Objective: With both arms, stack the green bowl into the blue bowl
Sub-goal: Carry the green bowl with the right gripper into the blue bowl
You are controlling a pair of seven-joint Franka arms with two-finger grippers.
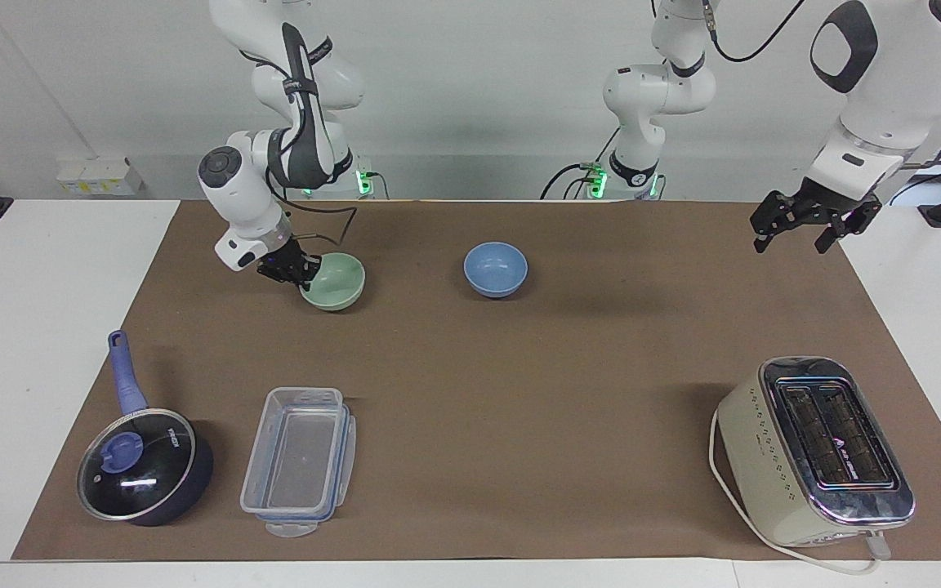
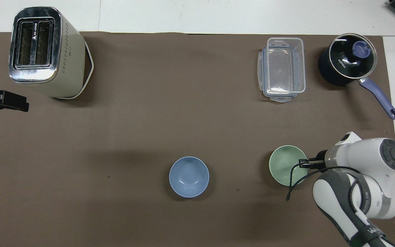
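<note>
The pale green bowl (image 1: 335, 281) (image 2: 285, 165) sits on the brown mat toward the right arm's end, slightly tipped. My right gripper (image 1: 304, 272) (image 2: 303, 163) is shut on its rim at the side toward the right arm's end. The blue bowl (image 1: 495, 269) (image 2: 189, 176) rests upright near the table's middle, beside the green one and apart from it. My left gripper (image 1: 797, 229) (image 2: 9, 104) hangs open above the mat's edge at the left arm's end, holding nothing.
A cream toaster (image 1: 815, 452) (image 2: 46, 51) stands farther from the robots at the left arm's end. A clear plastic container (image 1: 299, 462) (image 2: 282, 69) and a dark blue lidded saucepan (image 1: 142, 461) (image 2: 347, 63) lie farther out at the right arm's end.
</note>
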